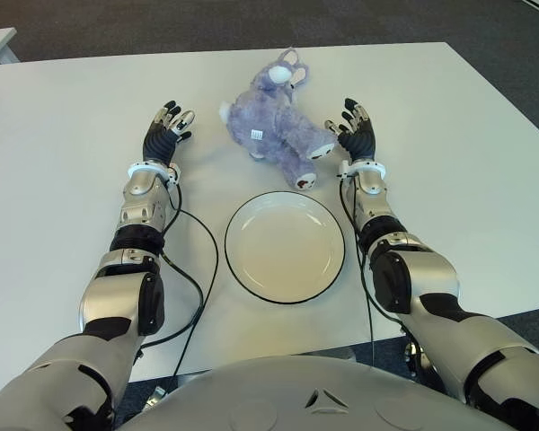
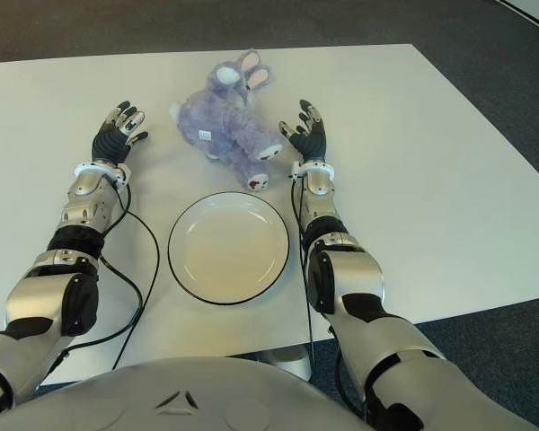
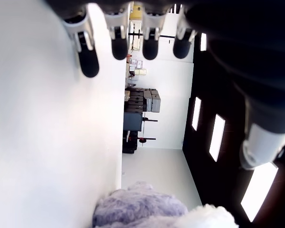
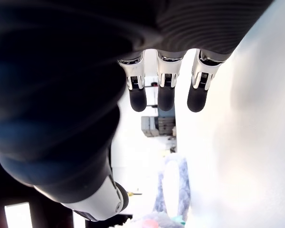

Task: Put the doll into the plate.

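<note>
doll [image 1: 274, 121]: purple plush animal, lying on its side on the white table [image 1: 467, 162], beyond the far rim of the plate and apart from it; one foot points toward the plate, ears toward the far edge. small white tag on its flank.

plate [image 1: 285, 246]: round, cream, dark rim, on the table between the two forearms, nearest the robot. nothing in it.

left hand [image 1: 166, 132]: on the doll's left, near but not touching; palm turned toward the doll, digits extended and spread, nothing held. its wrist view shows straight fingertips [image 3: 119, 47] over bare table with purple plush at the frame's edge.

right hand [image 1: 355, 133]: close on the doll's right, just beside the near leg; contact cannot be confirmed. digits extended, nothing held. its wrist view shows three straight fingertips [image 4: 165, 97] and a plush ear beyond.

cables [image 1: 198, 269]: black, trailing from each forearm across the table.

status: nothing done yet. doll ungrasped and outside the plate. hands bracket it on both sides, which reads as a two-handed approach. remaining: close in, grip, lift, carry toward the robot, set down in the plate, release.
</note>
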